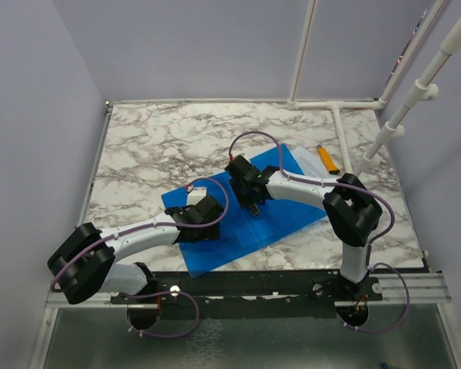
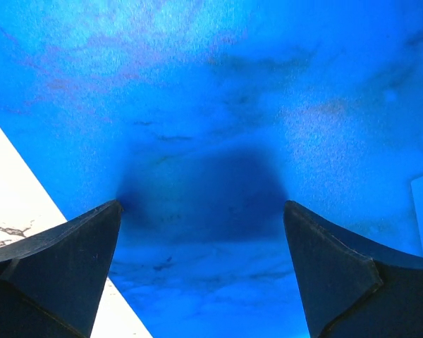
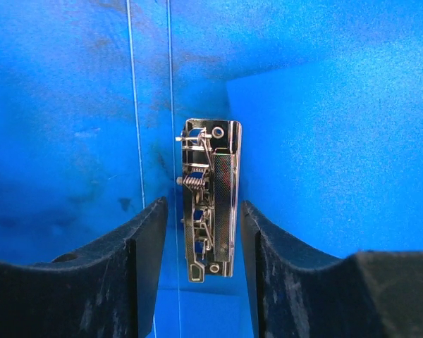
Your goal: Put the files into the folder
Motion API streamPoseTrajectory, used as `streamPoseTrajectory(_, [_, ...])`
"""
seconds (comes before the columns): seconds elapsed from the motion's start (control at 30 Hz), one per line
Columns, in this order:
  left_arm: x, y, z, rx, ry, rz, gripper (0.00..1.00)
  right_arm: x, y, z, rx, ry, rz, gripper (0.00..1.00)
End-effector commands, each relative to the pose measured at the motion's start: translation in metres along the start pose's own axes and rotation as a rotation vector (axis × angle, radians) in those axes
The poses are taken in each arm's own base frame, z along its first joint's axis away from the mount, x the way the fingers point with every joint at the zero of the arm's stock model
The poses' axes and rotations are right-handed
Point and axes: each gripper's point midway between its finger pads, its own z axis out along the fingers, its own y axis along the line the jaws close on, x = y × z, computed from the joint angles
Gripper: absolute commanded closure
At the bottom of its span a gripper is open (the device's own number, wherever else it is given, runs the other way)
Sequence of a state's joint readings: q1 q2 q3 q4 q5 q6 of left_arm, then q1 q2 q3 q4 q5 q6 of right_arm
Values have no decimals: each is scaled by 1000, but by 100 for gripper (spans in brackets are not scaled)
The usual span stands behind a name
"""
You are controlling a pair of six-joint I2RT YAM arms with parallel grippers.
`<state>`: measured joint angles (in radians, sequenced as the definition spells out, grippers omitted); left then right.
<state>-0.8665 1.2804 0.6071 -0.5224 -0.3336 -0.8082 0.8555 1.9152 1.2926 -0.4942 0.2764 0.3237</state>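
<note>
The blue folder (image 1: 246,223) lies open and flat on the marble table (image 1: 161,142). My left gripper (image 1: 202,223) is over its left part, jaws wide open and empty, tips close to or on the blue plastic (image 2: 211,105). My right gripper (image 1: 252,201) is over the folder's middle. In the right wrist view (image 3: 201,211) its open fingers straddle the metal clip (image 3: 211,197) with small gaps on both sides. A small white patch (image 1: 195,192) by the left gripper may be the label. The files show as white paper at the folder's right end in the top view.
An orange pen-like object (image 1: 327,159) lies on the table beyond the folder's far right corner. White pipes (image 1: 346,138) run along the table's right side and back. Lilac walls enclose the table. Bare marble (image 2: 14,190) shows beside the folder's left edge.
</note>
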Motion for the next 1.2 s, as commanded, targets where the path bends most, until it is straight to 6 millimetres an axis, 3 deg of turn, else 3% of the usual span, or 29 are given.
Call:
streamPoseTrajectory(0.0, [19,4,16,-24,45,3,1,-5,2,-20,-46,-16,28,49])
streamPoseTrajectory(0.3, [21,6,18,-24,41,-3,1,1,0,-37,-60,-3,50,49])
streamPoseTrajectory(0.5, [22,6,19,-25,42,-4,1,19,4,-37,-70,34,49,63])
streamPoseTrajectory(0.77, [23,5,18,-16,43,-3,1,34,10,-32,-58,71,35,75])
streamPoseTrajectory(1.17, [24,6,17,-13,42,5,1,44,4,-29,4,98,9,83])
